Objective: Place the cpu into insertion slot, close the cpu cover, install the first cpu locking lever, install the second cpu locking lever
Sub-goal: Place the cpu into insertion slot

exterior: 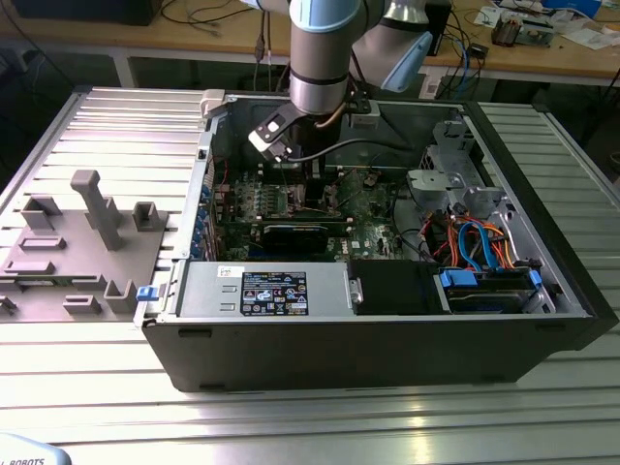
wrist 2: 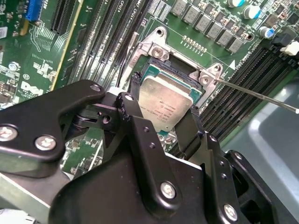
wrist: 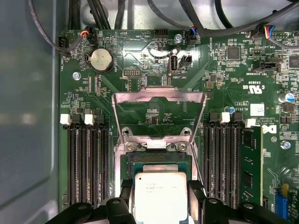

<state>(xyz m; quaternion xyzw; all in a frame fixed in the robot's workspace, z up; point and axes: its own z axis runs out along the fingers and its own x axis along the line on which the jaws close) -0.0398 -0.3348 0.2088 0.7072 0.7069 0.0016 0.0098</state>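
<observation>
One gripper [wrist 2: 163, 109] with two black fingers [wrist 2: 132, 95], narrowed onto opposite edges of one cpu [wrist: 161, 198]; the chip is gripped. The cpu is over the insertion slot [wrist: 159, 158]; seated or just above it, cannot tell. One cpu cover [wrist: 159, 95], swung open and standing back from the socket, with the motherboard [wrist: 224, 93] visible through its window. One thin locking lever [wrist 2: 261, 95] juts out from a socket corner. One memory module [wrist: 252, 163] in its slot; one coin cell [wrist: 99, 59]. The open computer case [exterior: 339, 349] holds the board; the arm [exterior: 318, 58] reaches inside.
</observation>
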